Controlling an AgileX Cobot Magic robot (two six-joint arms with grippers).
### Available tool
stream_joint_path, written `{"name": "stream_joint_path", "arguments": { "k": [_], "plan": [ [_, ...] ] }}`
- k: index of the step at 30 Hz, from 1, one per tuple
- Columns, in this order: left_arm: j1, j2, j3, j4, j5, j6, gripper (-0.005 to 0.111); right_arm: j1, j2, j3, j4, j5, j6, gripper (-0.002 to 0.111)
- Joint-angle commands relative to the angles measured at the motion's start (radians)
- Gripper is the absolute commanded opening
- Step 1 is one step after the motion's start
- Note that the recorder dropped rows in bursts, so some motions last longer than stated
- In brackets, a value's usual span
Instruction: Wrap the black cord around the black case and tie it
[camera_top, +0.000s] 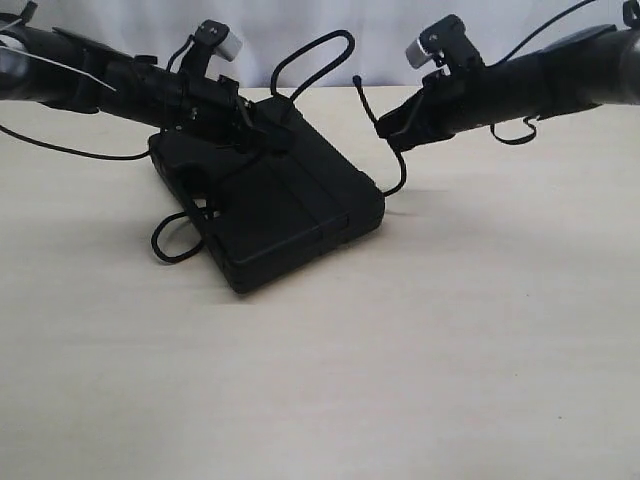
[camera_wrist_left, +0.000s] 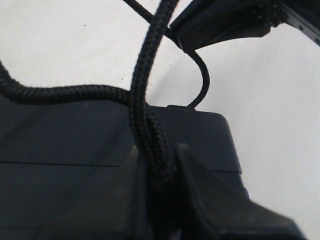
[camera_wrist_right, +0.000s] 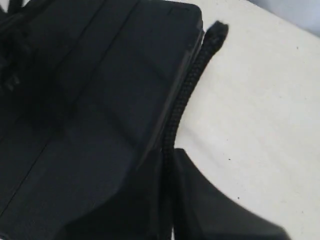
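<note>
We see the black case (camera_top: 290, 205) lying flat on the pale table (camera_top: 450, 350), with one corner turned toward the exterior camera. The left claw (camera_top: 262, 128) sits low over the far part of the lid. In its wrist view its fingers (camera_wrist_left: 210, 200) are pressed together on the black cord (camera_wrist_left: 142, 75). Two strands meet in that pinch: one climbs upward and the other runs off sideways along the case's edge.

The right claw (camera_top: 385, 125) hangs just beside the far right side of the case, over the table rather than over the lid. Its wrist view shows it nipping the cord as well. The strand leaves its fingers (camera_wrist_right: 210, 200) and runs along the case's edge to the knobbed tip (camera_wrist_right: 216, 32), which pokes out past the corner.

On the near left, a loop (camera_top: 160, 245) of cord lies on the table by the case's handle slot (camera_top: 197, 185).
</note>
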Motion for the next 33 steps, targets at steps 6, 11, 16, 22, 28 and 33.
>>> {"name": "stream_joint_path", "arguments": {
  "k": [6, 11, 16, 22, 28, 33],
  "plan": [
    [0.002, -0.01, 0.002, 0.004, 0.063, -0.024, 0.0, -0.004, -0.145, 0.2, 0.256, 0.072, -0.509, 0.004],
    [0.002, -0.01, 0.002, 0.0, 0.107, -0.024, 0.0, -0.004, -0.149, 0.198, 0.26, 0.082, -0.509, 0.004],
    [0.0, -0.01, 0.002, 0.006, 0.109, -0.029, 0.0, -0.004, -0.149, 0.193, 0.285, 0.174, -0.507, 0.004],
    [-0.002, -0.01, 0.002, 0.02, 0.164, -0.029, 0.0, 0.001, -0.149, 0.193, 0.35, 0.177, -0.507, 0.004],
    [-0.002, -0.01, 0.002, 0.02, 0.15, -0.029, 0.0, 0.001, -0.149, 0.193, 0.35, 0.183, -0.504, 0.004],
    [-0.002, -0.01, 0.002, 0.02, 0.111, -0.029, 0.0, -0.024, -0.151, 0.193, 0.348, -0.217, -0.084, 0.005]
  ]
}}
